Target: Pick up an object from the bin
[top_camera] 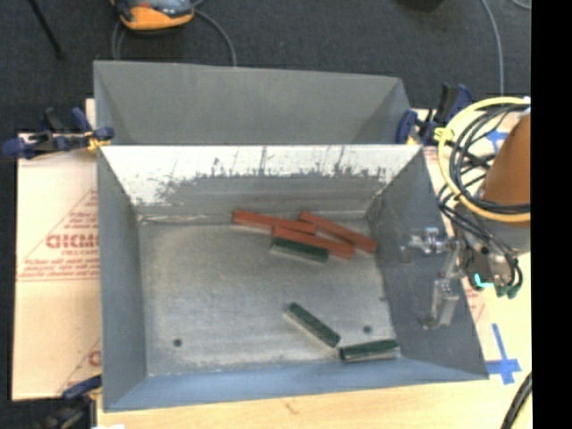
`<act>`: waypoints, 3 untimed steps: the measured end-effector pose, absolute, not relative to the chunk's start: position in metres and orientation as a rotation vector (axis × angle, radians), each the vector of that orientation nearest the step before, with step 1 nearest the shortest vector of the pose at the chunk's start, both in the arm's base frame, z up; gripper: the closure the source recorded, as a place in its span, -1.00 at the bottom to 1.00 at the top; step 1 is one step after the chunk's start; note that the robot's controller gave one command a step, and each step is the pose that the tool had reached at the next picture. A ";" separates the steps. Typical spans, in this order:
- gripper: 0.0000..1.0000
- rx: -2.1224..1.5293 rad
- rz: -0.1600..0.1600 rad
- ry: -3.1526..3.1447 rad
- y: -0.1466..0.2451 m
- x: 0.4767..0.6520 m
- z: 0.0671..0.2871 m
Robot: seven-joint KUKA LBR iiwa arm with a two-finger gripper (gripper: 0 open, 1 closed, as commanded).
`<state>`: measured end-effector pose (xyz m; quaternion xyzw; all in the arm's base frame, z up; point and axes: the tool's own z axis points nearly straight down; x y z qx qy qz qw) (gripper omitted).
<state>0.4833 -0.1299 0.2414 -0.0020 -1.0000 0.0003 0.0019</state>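
Gripper (430, 277): fingers spread, empty, over the bin's (268, 123) sloped right wall.
Nearest item: dark green bar (368, 351), near-right floor corner.
Second green bar (313, 324) just left.
Red-brown sticks (304, 229) heaped far centre.
Risk: a finger may strike the wall, since the corner bar lies close to it.

place: robotics lab | signs: grey metal bin (259, 114), cabled robot arm (509, 170), orange handheld units (150, 5)

Grey bin (117, 266), red bars (340, 231), green bars (313, 324)
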 end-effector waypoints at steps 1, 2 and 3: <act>-1.00 0.000 0.003 -3.145 -0.129 0.485 0.245; -1.00 -0.111 0.001 -3.149 -0.104 0.488 0.181; -1.00 -0.278 -0.002 -3.129 -0.052 0.471 0.160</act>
